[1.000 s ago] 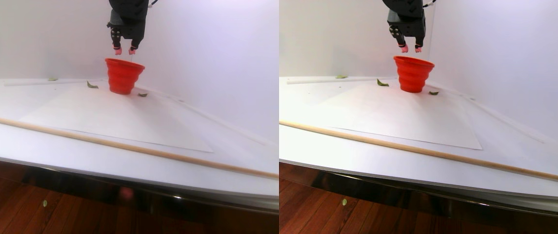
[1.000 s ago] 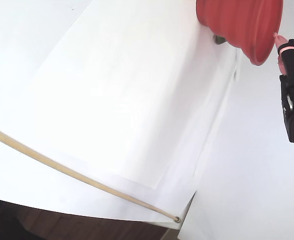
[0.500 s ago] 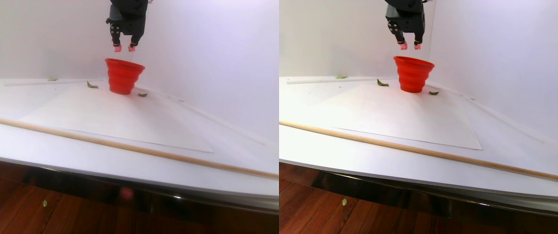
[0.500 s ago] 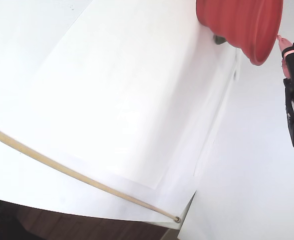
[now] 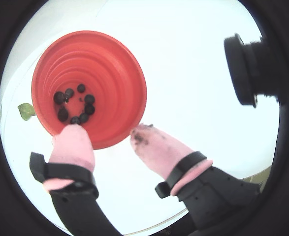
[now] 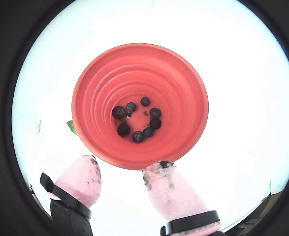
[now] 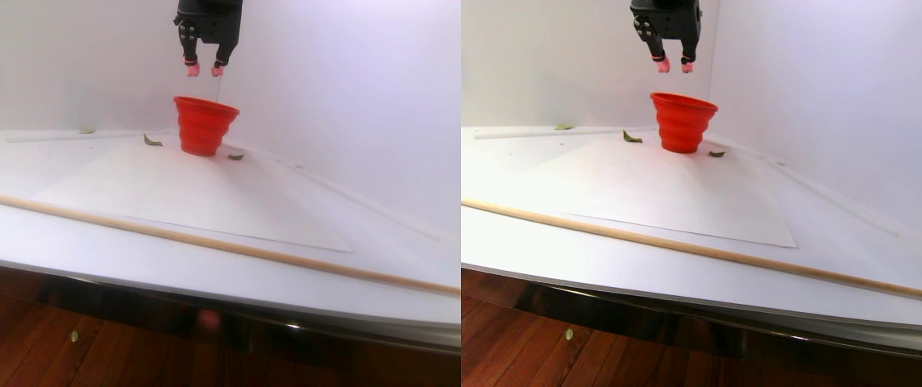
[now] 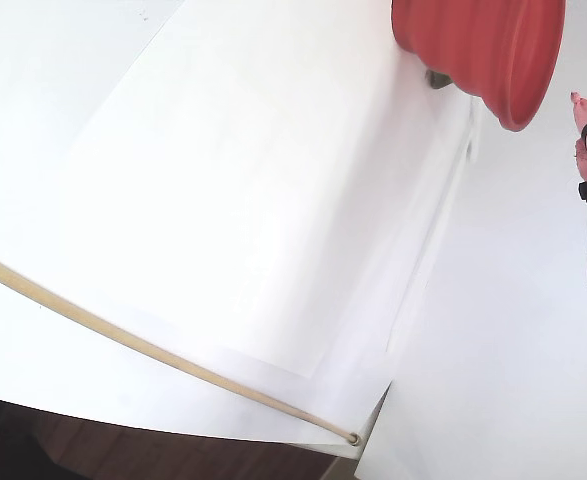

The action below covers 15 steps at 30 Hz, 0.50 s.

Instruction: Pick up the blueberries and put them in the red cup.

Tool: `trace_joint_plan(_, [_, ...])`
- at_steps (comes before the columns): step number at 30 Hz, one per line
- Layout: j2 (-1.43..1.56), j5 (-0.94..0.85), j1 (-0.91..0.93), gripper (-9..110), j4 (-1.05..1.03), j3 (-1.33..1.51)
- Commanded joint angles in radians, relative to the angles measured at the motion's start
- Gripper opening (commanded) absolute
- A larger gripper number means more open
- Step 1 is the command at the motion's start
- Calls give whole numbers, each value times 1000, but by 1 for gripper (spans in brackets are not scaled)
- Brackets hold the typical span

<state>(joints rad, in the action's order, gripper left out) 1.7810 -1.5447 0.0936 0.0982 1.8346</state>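
The white bench (image 7: 187,242) carries a long wooden rod (image 7: 187,236) across its front and the red cup (image 7: 205,125) at the back. I hang above the cup, clear of its rim. The blueberries (image 6: 137,120) lie clustered on its bottom. My fingers (image 6: 122,177) are spread apart with nothing between them; their pink tips (image 5: 156,147) carry dark smudges and touch nothing.
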Motion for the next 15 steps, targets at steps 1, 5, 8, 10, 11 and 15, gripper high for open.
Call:
trace_joint_plan(1, [167, 18, 12, 17, -15, -8])
trace_joint_plan(5, [195, 32, 11, 17, -28, 25])
trace_joint_plan(8, [216, 52, 9, 17, -60, 34])
trace_joint_plan(10, [235, 67, 9, 17, -78, 46])
trace_joint_plan(11, [244, 75, 11, 17, -84, 55])
trace_joint_plan(15, [284, 110, 8, 17, -110, 94])
